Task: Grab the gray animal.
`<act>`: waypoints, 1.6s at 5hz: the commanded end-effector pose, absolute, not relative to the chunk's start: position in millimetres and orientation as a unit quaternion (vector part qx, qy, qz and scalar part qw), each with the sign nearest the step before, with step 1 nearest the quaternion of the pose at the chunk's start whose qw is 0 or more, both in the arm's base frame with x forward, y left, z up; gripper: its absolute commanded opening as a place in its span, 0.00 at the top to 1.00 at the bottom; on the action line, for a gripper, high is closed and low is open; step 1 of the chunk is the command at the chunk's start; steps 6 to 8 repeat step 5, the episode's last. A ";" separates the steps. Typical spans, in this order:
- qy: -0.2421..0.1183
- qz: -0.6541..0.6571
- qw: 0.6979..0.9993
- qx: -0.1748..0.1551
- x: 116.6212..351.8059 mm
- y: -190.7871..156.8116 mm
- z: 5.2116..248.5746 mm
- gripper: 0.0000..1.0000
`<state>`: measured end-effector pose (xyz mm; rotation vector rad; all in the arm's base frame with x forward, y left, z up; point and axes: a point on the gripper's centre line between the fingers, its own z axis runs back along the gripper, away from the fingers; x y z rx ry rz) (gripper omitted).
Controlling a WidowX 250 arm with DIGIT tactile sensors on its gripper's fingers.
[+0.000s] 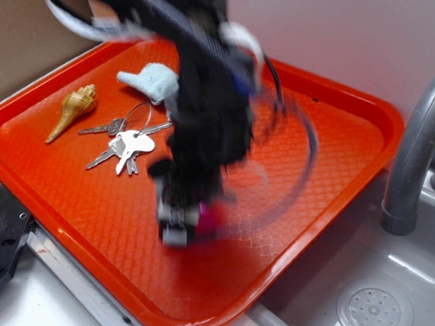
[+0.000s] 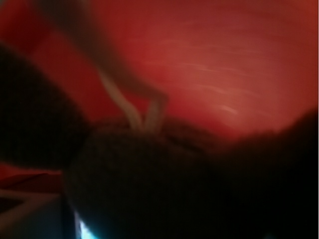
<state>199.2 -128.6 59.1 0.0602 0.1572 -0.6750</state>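
The gray animal (image 2: pixel 149 184) fills the lower half of the wrist view as a dark fuzzy mass very close to the camera. Its thin white string (image 2: pixel 130 112) loops up over the orange tray (image 2: pixel 224 59). In the exterior view my gripper (image 1: pixel 176 224) points down at the middle of the tray (image 1: pixel 324 165), blurred by motion. The arm hides most of the animal there; only a dark lump (image 1: pixel 159 168) shows at its left side. The jaws are lost in darkness and blur, so their state does not show.
On the tray's far left lie a pale blue-gray cloth (image 1: pixel 151 79), a bunch of keys (image 1: pixel 126 144) and a tan spiral shell (image 1: pixel 73 110). A gray faucet (image 1: pixel 421 143) and a sink with a drain (image 1: pixel 374 310) stand to the right.
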 end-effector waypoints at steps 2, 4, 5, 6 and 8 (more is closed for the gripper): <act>0.000 0.026 0.999 0.040 205.6 -34.5 191.4 1.00; -0.016 0.146 0.989 0.028 197.6 -15.4 212.0 1.00; 0.002 0.114 0.993 0.031 204.0 -13.4 206.6 1.00; 0.002 0.114 0.993 0.031 204.0 -13.4 206.6 1.00; 0.002 0.114 0.993 0.031 204.0 -13.4 206.6 1.00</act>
